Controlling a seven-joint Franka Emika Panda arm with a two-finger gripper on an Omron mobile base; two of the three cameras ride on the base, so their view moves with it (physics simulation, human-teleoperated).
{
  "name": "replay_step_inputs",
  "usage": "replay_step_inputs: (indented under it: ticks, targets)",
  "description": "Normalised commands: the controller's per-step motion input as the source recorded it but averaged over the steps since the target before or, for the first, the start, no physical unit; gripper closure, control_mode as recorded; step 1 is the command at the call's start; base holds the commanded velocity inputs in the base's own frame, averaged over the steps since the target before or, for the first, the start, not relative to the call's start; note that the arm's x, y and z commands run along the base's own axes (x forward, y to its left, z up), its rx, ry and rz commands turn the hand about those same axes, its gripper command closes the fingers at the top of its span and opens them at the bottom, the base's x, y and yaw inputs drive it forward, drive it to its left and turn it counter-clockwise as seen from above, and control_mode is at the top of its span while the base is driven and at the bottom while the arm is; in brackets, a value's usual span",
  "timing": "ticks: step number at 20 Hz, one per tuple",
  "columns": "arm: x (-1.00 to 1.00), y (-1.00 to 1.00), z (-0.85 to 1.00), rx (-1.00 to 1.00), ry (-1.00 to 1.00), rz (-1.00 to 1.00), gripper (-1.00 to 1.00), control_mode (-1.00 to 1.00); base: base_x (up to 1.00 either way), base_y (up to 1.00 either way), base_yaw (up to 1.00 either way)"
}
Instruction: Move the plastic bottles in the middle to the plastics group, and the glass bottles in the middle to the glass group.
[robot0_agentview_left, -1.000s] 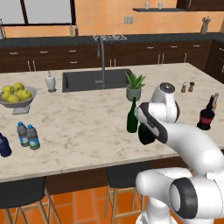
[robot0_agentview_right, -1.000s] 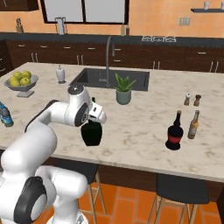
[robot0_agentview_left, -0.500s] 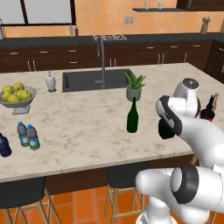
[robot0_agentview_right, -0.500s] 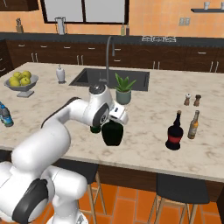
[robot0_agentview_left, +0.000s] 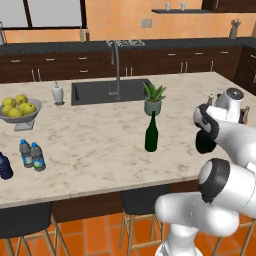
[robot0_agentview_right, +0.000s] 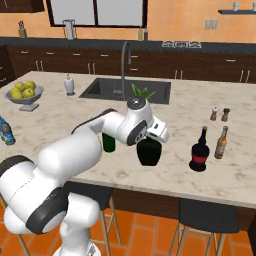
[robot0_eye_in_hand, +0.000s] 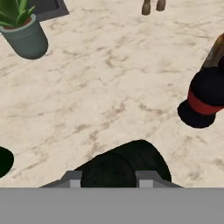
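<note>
My gripper (robot0_agentview_right: 151, 136) is shut on the neck of the squat black bottle (robot0_agentview_right: 149, 152), which hangs low over the counter, left of the glass group. In the hand view the black bottle (robot0_eye_in_hand: 119, 166) sits between my fingertips (robot0_eye_in_hand: 72, 177). The red-label round bottle (robot0_agentview_right: 199, 153) and the slim amber bottle (robot0_agentview_right: 220, 143) stand to the right. The tall green wine bottle (robot0_agentview_left: 151, 132) stands upright mid-counter, left of my gripper (robot0_agentview_left: 205, 131). Two small blue-capped water bottles (robot0_agentview_left: 31, 154) stand beside the stubby dark blue bottle (robot0_agentview_left: 4, 166) at the far left.
A potted plant (robot0_agentview_left: 153, 99) stands behind the green bottle, next to the sink (robot0_agentview_left: 107, 91). Salt and pepper shakers (robot0_agentview_right: 220, 114) sit behind the glass group. A fruit bowl (robot0_agentview_left: 18, 108) and a soap dispenser (robot0_agentview_left: 58, 93) are at the back left. The counter's front edge is close.
My arm has swung right with the black bottle, away from the green bottle and toward the red-label bottle. The other bottles stayed put.
</note>
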Motion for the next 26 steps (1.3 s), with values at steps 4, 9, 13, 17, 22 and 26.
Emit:
replay_step_inputs:
  ticks: [4, 9, 13, 17, 22, 26]
  targets:
    - [0.52, -0.41, 0.02, -0.01, 0.0, 0.0, 1.0, -1.0, 0.0, 0.0, 0.0]
    - [0.41, -0.22, 0.01, -0.02, 0.0, 0.01, 1.0, -1.0, 0.0, 0.0, 0.0]
    - [0.1, -0.12, 0.0, -0.03, 0.0, 0.01, 1.0, -1.0, 0.0, 0.0, 0.0]
    - [0.0, -0.36, -0.04, 0.0, 0.0, 0.0, 1.0, -1.0, 0.0, 0.0, 0.0]
    - [0.0, -0.23, -0.15, 0.0, -0.03, 0.0, 1.0, -1.0, 0.0, 0.0, 0.0]
    - [0.0, -0.12, -0.07, 0.0, -0.03, 0.0, 1.0, -1.0, 0.0, 0.0, 0.0]
